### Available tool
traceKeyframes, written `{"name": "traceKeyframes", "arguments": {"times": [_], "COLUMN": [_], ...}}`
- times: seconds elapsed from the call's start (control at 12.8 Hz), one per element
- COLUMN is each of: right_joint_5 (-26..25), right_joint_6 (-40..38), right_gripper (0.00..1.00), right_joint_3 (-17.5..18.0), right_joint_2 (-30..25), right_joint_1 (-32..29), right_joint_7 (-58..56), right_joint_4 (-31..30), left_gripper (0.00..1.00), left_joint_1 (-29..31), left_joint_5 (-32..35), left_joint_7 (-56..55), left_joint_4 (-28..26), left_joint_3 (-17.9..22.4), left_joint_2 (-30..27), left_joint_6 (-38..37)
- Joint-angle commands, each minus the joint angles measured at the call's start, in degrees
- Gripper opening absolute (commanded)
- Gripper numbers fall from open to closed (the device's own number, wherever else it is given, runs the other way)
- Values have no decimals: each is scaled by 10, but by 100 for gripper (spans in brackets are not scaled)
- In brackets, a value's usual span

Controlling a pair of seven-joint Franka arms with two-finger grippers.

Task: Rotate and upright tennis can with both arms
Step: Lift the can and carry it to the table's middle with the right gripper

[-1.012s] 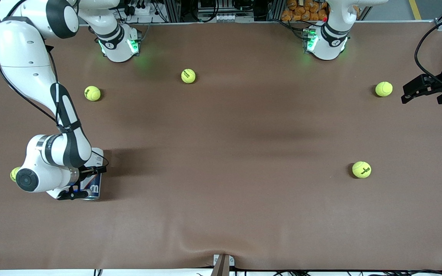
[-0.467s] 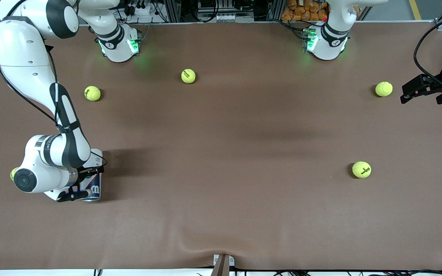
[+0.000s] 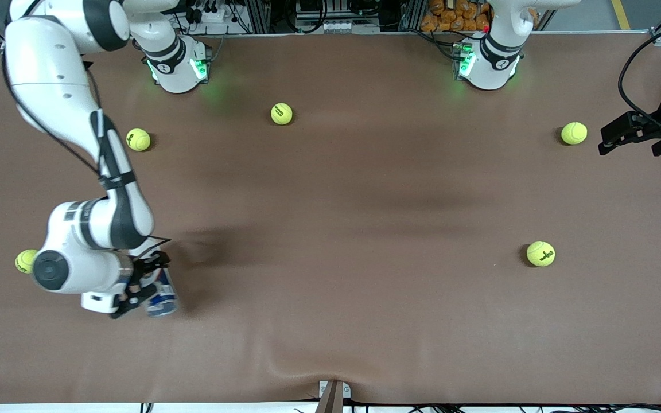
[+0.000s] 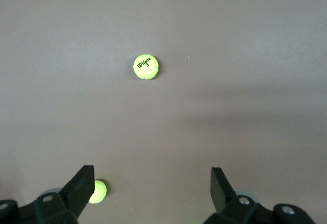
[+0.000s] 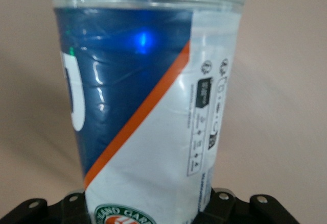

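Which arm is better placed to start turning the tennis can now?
Right. The right hand is shut on the tennis can; the left hand waits open over the table's left-arm end.

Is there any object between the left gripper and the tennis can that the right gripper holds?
Nothing visible blocks it. The right gripper is shut on the tennis can; the left gripper waits open beside one tennis ball, another lies off the line.
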Motion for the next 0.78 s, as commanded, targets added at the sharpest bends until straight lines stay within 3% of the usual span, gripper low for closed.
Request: {"name": "traceKeyframes", "arguments": {"times": [0.0,0.16,0.23,0.39,0.7], "right_joint_5": [1,-4,-6,-18,-141], "right_joint_6": [-8,0,6,49,80], "right_gripper": [67,71,73,72,71], "right_joint_3": [36,93,103,100,100], "right_joint_2": [-19,-19,-16,-14,-1], "right_joint_1": [42,64,91,163,264], "right_joint_7": [-66,-64,-60,-64,-62], "right_joint_4": [-6,-6,-6,-7,-8], "left_gripper": [100,100,100,100,100], "left_joint_1": [-2,-3,-2,-3,-3], "left_joint_5": [-6,-6,-6,-6,-7], "left_joint_7": [8,7,8,8,8], "left_joint_4": [5,5,5,5,5], "left_joint_3": [1,1,1,1,1], "left_joint_2": [2,2,3,3,4], "left_joint_6": [-3,-3,-3,-3,-3]}}
